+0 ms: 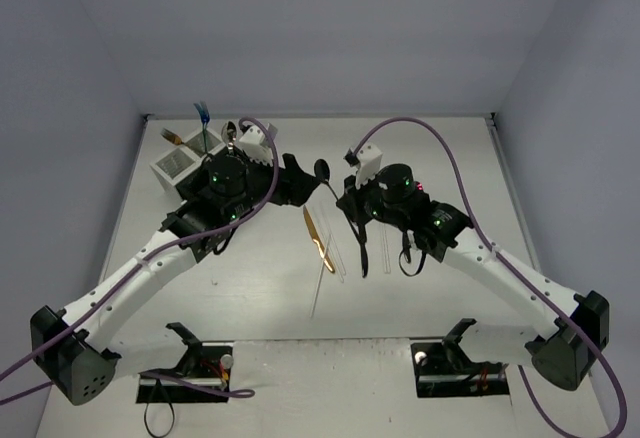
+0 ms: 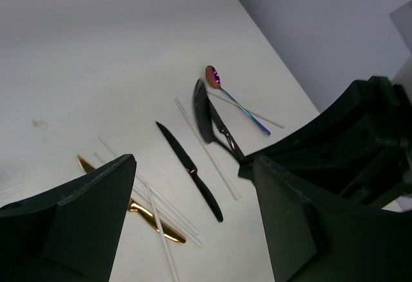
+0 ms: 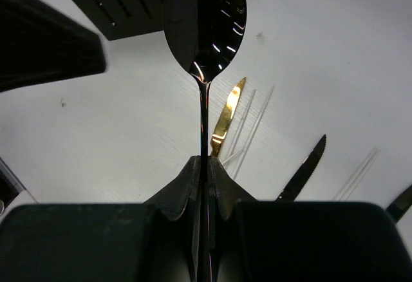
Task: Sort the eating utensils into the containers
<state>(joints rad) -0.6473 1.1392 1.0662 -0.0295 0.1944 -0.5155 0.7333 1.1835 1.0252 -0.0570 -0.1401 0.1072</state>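
My right gripper (image 1: 340, 194) is shut on the handle of a black spoon (image 1: 322, 169), held above the table with its bowl pointing away; the right wrist view shows the fingers (image 3: 183, 188) pinching the handle below the bowl (image 3: 205, 18). My left gripper (image 1: 298, 180) is open and empty, right next to the spoon's bowl. Its fingers (image 2: 84, 198) frame the utensils on the table: a gold knife (image 2: 138, 212), a black knife (image 2: 190, 169), more black utensils (image 2: 206, 118), an iridescent spoon (image 2: 215, 76) and clear plastic ones (image 2: 212, 153). The containers (image 1: 176, 165) stand at the back left, partly hidden by the left arm.
A blue utensil (image 1: 203, 118) stands upright in the bins, and a gold one (image 1: 170, 139) leans beside it. The gold knife (image 1: 318, 238) and the clear utensils (image 1: 335, 258) lie at mid-table, black ones (image 1: 363, 248) under the right arm. Walls close in on three sides.
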